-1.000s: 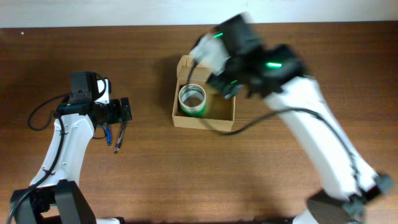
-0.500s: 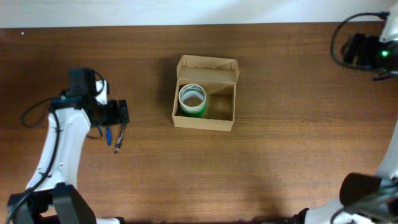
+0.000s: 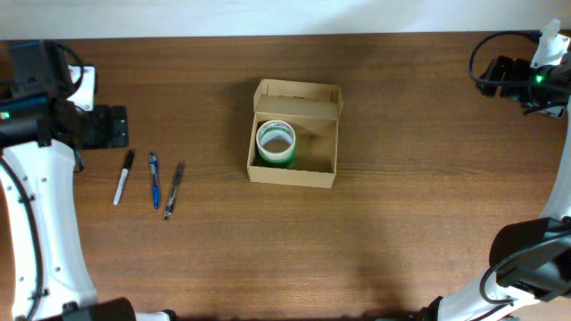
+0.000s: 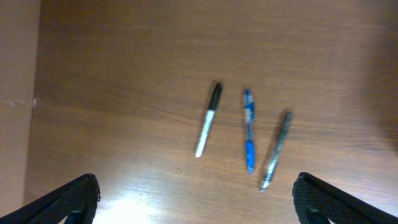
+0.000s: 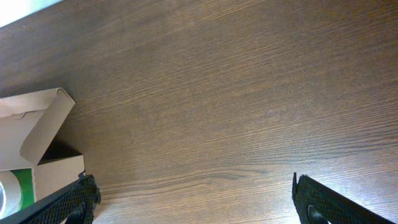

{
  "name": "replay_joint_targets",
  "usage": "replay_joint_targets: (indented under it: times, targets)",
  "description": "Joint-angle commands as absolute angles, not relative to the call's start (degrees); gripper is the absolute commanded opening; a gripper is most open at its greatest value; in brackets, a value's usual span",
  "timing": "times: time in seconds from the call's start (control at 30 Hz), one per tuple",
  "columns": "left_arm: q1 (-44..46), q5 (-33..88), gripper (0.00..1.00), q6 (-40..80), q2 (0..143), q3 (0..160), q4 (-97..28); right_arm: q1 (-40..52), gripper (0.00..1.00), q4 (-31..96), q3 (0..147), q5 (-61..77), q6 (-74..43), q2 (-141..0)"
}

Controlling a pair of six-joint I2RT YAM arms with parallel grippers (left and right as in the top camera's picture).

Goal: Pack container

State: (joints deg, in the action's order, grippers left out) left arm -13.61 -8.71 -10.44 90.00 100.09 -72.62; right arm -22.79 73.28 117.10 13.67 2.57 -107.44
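container (image 3: 292, 176) open on table (image 3: 401, 223), flap (image 3: 297, 100) up, tape roll (image 3: 276, 143) in its left half | likely light, thin card, crushes easily; hold a side wall, not the flap | left gripper (image 4: 196, 190) spread, empty, well left of container, above pens (image 4: 249, 134) | right gripper (image 5: 193, 193) spread, empty, well right of it

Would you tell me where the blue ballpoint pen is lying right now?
In the overhead view, the blue ballpoint pen lies on the left, between the white black-capped marker and the dark grey pen.
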Motion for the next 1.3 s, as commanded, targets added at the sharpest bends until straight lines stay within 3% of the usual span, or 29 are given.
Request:
replay_joint_targets:
  times: [0.0, 0.23, 0.4, 0.5, 0.57, 0.9, 1.03, 1.27]
  targets:
    - [-16.38, -7.53, 1.00, -13.34, 94.13, 100.01, -73.21, -22.52, 0.99, 73.28, 117.25, 14.79, 2.04, -107.53]
    - [-19.18, -5.78, 0.89, -14.39, 106.15, 100.01, -73.78, -22.52, 0.99, 73.28, 117.25, 14.79, 2.04, -107.53]
    - [-19.29, -5.78, 0.89, -16.93, 116.62, 100.01, -73.97, -22.52, 0.99, 73.28, 117.25, 14.79, 2.04, -107.53]
    - [-19.29, -5.72, 0.73, -18.85, 122.04, 100.01, -73.95, -22.52, 0.99, 73.28, 117.25, 14.79, 2.04, -107.53]
    - [-19.29, -4.93, 0.69, -19.00, 124.70, 100.01, -73.14, -22.52, 0.99, 73.28, 117.25, 14.79, 2.04, -107.53]
    - [-19.35, -5.82, 0.69, -19.64, 126.69, 100.01, -70.89, -22.52, 0.99, 73.28, 117.25, 14.81, 2.04, -107.53]
    - [-19.75, -6.48, 0.59, -21.37, 126.69, 100.01, -71.02, -22.52, 0.99, 73.28, 117.25, 14.79, 2.04, -107.53]
    - [-21.71, -6.26, 0.56, -21.34, 126.72, 99.66, -71.57, -22.52, 0.99, 73.28, 117.25, 14.79, 2.04, -107.53]
